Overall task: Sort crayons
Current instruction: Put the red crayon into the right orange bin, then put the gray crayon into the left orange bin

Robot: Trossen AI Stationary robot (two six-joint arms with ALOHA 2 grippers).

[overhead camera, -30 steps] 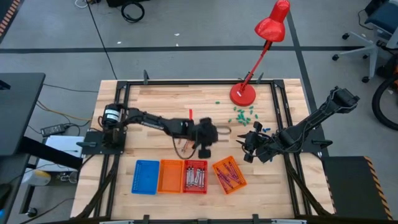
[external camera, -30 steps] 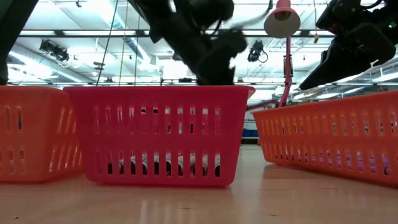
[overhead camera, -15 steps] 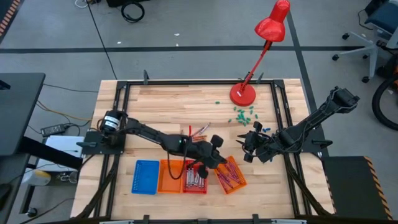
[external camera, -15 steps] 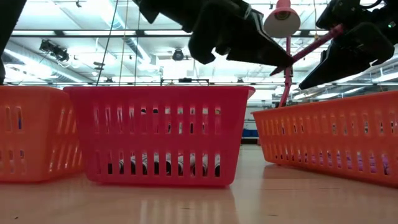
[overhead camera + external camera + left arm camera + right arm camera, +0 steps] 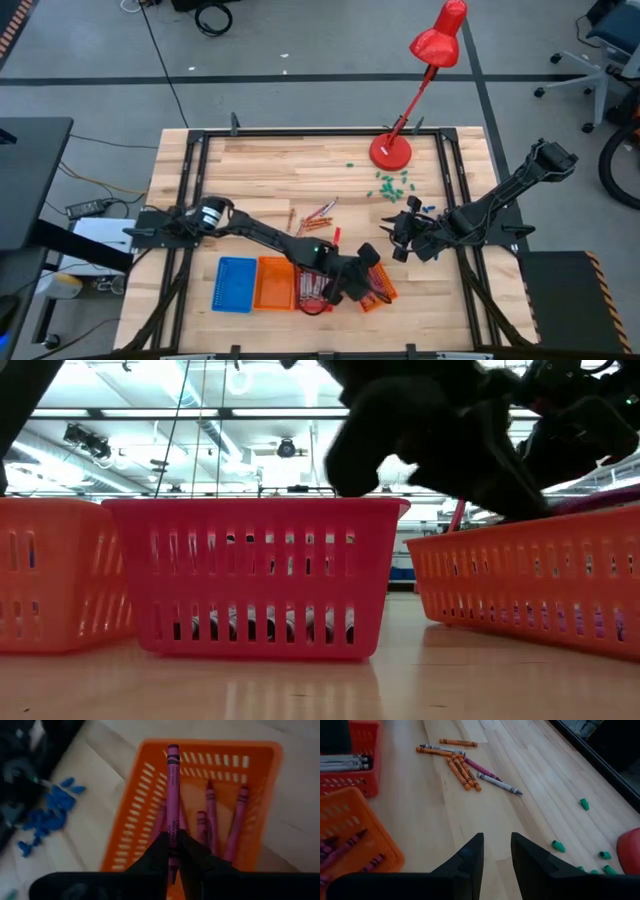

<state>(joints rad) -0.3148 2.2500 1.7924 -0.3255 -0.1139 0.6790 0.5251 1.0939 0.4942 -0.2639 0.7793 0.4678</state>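
My left gripper (image 5: 358, 272) hangs over the tilted orange basket (image 5: 384, 292) near the table's front and is shut on a purple crayon (image 5: 173, 785). Several purple crayons (image 5: 210, 820) lie in that basket. A loose heap of orange, pink and grey crayons (image 5: 315, 214) lies flat on the table's middle; it also shows in the right wrist view (image 5: 462, 767). My right gripper (image 5: 398, 232) waits open and empty right of the heap, above the table (image 5: 497, 852). Grey crayons (image 5: 342, 762) lie in the red basket (image 5: 313, 285). My left gripper pinches the purple crayon between its two fingers (image 5: 160, 852), near one end (image 5: 173, 832). The rest of the crayon sticks out forward past the fingertips, along the fingers. It is lifted clear above the orange basket.
A blue basket (image 5: 234, 284) and a second orange basket (image 5: 272, 283) stand left of the red one in a row at the front. Green bits (image 5: 390, 183) and blue bits (image 5: 425, 209) lie near the red lamp's base (image 5: 390, 152). Bare wood lies at the far left.
My left gripper has gone from the crayon heap toward the table's near edge and right, carrying the purple crayon, and now hangs over the tilted orange basket. The heap it covered now shows.
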